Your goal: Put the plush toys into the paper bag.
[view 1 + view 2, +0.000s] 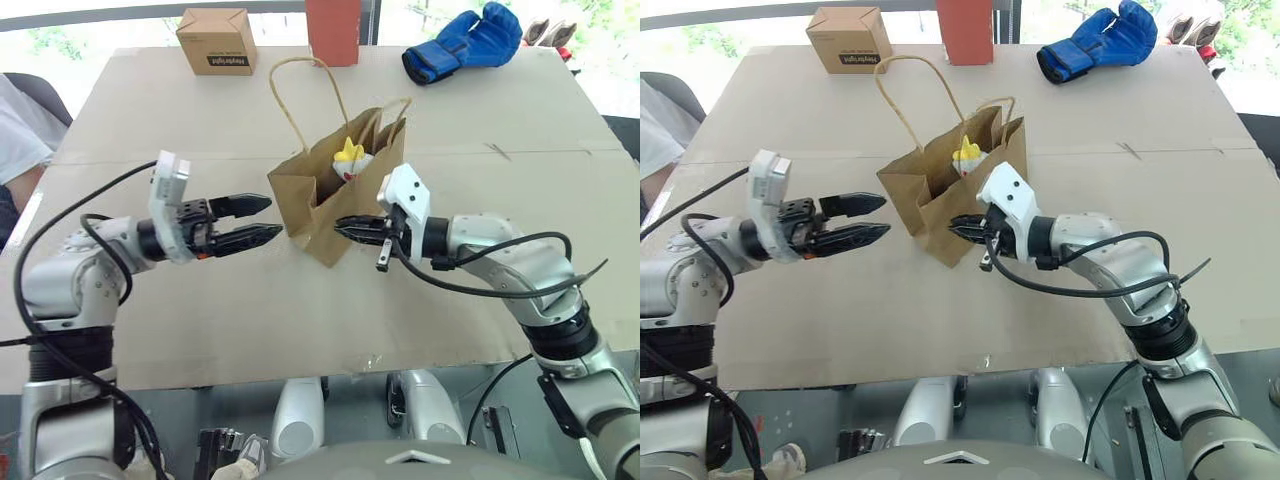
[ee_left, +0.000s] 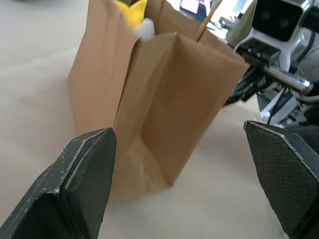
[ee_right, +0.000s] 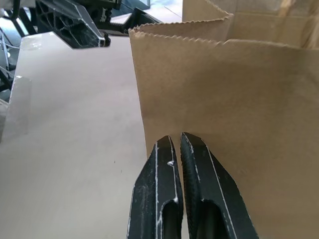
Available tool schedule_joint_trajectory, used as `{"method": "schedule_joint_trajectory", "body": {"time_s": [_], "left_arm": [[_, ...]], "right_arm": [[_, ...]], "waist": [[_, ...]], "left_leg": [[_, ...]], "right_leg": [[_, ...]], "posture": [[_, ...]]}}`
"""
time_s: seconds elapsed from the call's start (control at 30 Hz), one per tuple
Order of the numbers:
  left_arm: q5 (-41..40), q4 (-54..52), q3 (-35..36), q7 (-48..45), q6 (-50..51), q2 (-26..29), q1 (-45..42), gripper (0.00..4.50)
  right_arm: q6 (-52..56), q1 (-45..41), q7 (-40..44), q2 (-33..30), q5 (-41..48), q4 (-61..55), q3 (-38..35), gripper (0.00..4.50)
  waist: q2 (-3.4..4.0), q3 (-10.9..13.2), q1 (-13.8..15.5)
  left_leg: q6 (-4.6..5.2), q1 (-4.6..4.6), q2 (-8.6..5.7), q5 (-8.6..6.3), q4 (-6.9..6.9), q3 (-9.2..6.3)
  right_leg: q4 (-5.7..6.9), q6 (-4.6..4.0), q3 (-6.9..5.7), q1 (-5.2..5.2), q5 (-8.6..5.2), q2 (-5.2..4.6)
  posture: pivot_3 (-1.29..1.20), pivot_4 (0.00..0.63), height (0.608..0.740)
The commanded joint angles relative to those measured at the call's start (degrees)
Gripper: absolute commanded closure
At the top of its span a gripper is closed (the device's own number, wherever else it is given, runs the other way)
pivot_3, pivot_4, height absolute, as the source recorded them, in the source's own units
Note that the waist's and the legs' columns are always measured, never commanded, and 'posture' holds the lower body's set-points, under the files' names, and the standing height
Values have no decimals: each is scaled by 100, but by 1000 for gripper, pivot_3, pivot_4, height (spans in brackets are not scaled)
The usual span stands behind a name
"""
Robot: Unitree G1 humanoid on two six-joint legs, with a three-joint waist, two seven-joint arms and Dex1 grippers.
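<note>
The brown paper bag [image 1: 320,190] stands upright in the middle of the table with both loop handles up. A white plush toy [image 1: 349,160] with a yellow end pokes out of the bag's open top; it also shows in the left wrist view as the plush toy [image 2: 134,12]. My left gripper [image 1: 274,218] is open, level, just left of the bag and apart from it, with nothing between its fingers. My right gripper [image 1: 340,225] is shut, its tips against the bag's near right wall [image 3: 239,99]. I see no paper between the fingers [image 3: 199,169].
A small cardboard box [image 1: 217,40] with a black label, a red upright box [image 1: 333,30] and a blue boxing glove [image 1: 462,42] sit along the table's far edge. A person's sleeve [image 1: 20,130] shows at the far left. Black cables hang from both arms.
</note>
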Motion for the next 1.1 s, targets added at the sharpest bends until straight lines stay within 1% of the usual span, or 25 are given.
{"method": "schedule_joint_trajectory", "body": {"time_s": [0.03,0.1,0.23,0.3,0.37,0.43,0.53,0.67,0.77,0.83,0.9,0.97,1.1], "left_arm": [[125,-556,-278,479,-230,-305,4,62],[86,-790,-287,733,-233,-443,53,62],[72,-1077,-315,1200,-248,-651,94,62],[107,-1230,-258,1595,-309,-819,92,62],[113,-1400,-212,1870,-307,-875,116,62],[65,-1546,-177,1990,-276,-836,170,62],[-137,-1693,-53,2103,-154,-743,214,62],[-927,-1907,398,2095,376,-460,286,62],[-1323,-1774,572,1930,672,-174,304,62],[-1088,-1466,357,1838,540,-70,104,62],[-620,-980,-153,1791,320,-117,-332,62],[-175,-587,-604,1637,52,-145,-652,62],[1,-281,-846,1395,-139,-269,-907,62]], "right_arm": [[-415,-193,46,283,-346,337,189,4500],[-540,-230,49,422,-491,523,241,4500],[-695,-240,57,636,-684,750,247,4500],[-756,-205,62,684,-812,808,286,4500],[-727,-123,92,675,-854,747,243,4500],[-605,-10,153,623,-740,560,106,4500],[-301,237,508,330,-299,8,-87,4500],[206,527,795,-214,314,-719,-526,4500],[336,536,597,-376,316,-740,-750,4500],[192,483,520,-455,110,-516,-788,4500],[-128,314,428,-475,-290,-58,-679,4500],[-315,117,430,-343,-446,271,-583,4500],[-577,-157,503,-109,-659,705,-468,4500]], "waist": [[0,0,-1],[-1,0,-9],[0,0,-8],[0,0,-8],[-1,0,-7],[0,0,-5],[0,0,2],[0,0,-7],[0,0,-21],[1,0,-13],[1,0,38],[1,0,29],[0,-1,-15]], "left_leg": [[0,1,0,0,0,-1],[0,1,0,0,0,-1],[1,2,0,0,-3,-4],[1,2,0,0,-4,-4],[1,2,0,0,-3,-4],[1,2,0,0,-3,-4],[1,2,0,0,-3,-4],[1,2,0,-1,-3,-5],[1,13,1,-1,-3,-5],[1,16,1,-1,-4,-5],[0,17,1,-1,-2,-5],[0,10,-1,0,11,-5],[2,3,-4,-2,15,-3]], "right_leg": [[1,-4,0,2,3,1],[2,-10,0,2,10,2],[5,8,0,1,21,5],[5,8,0,1,21,6],[5,9,0,2,21,5],[5,9,0,2,21,5],[4,9,0,3,21,5],[4,8,0,2,20,5],[6,-1,0,4,2,5],[7,4,0,6,-3,5],[7,3,0,8,-3,6],[6,4,-3,11,-3,5],[4,-7,2,11,11,4]], "posture": [[0,150,714],[0,150,714],[0,150,714],[0,150,714],[0,150,714],[0,150,714],[0,150,714],[0,150,714],[0,150,714],[0,150,714],[0,150,714],[0,150,714],[0,150,714]]}}
